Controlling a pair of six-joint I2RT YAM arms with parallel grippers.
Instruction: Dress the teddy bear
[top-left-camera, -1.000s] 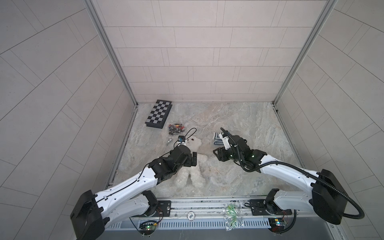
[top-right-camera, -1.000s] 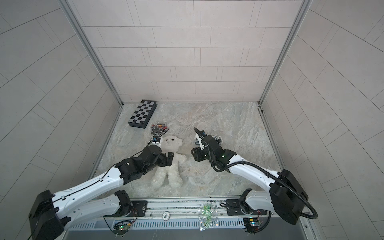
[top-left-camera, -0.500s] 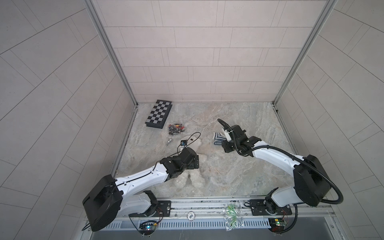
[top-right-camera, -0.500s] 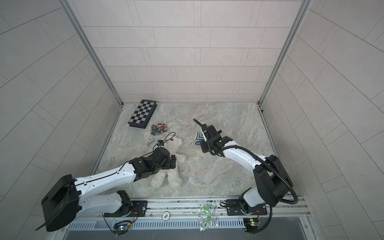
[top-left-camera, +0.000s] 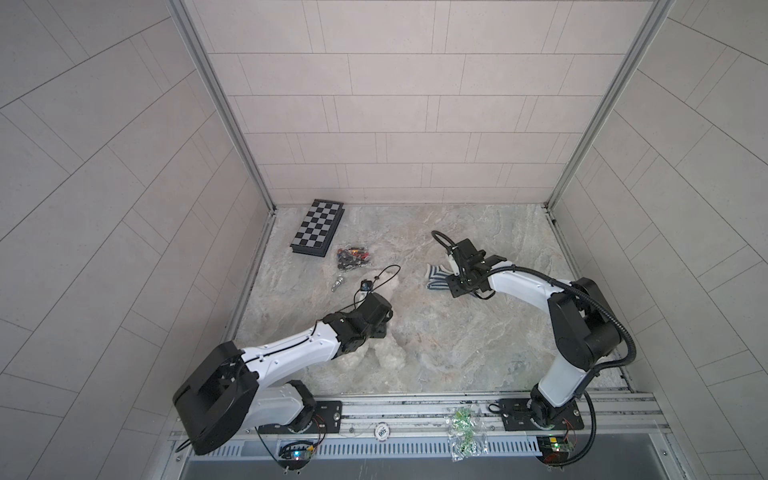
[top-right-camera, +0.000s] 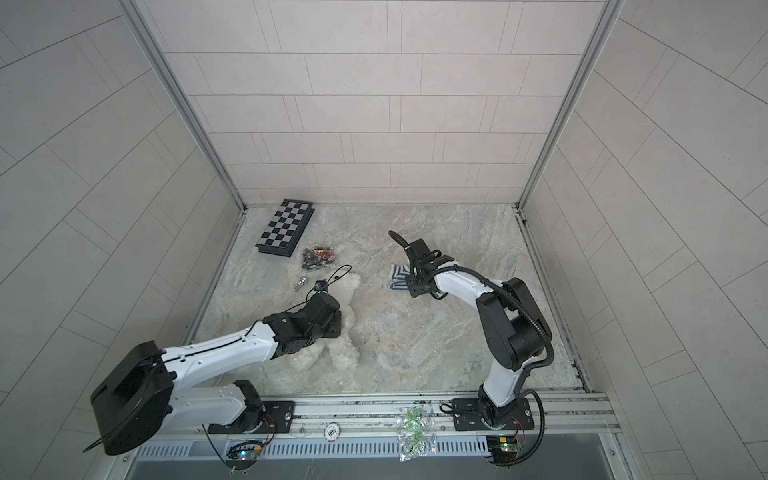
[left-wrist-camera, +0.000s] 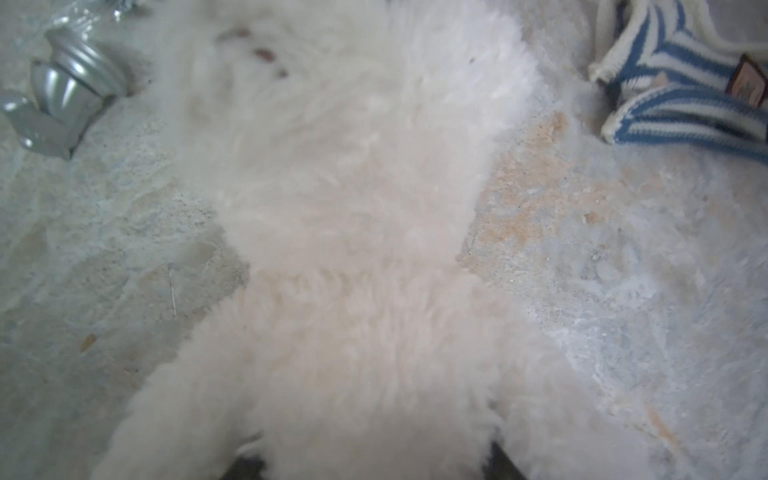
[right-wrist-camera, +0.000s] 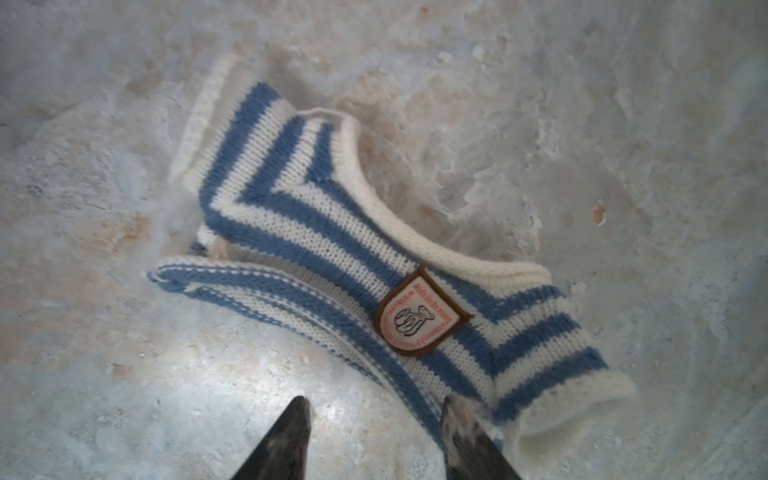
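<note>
My half-wide right pincer may pinch both shirt layers shut; left pincer's hold on the teddy bear: I cannot tell.

Marbled tabletop, chessboard at its back corner, bag of small pieces, silver fitting, teddy bear, striped shirt

Teddy bear: torso, arms hidden under left arm in both top views; only fluff of legs, head shows. Left wrist view: fur blurred, arms cut by frame edge; left gripper fingertips nearly buried, grip unclear. Striped shirt beside bear part-covered by right gripper. Bag beyond bear's head: contents too small.
</note>
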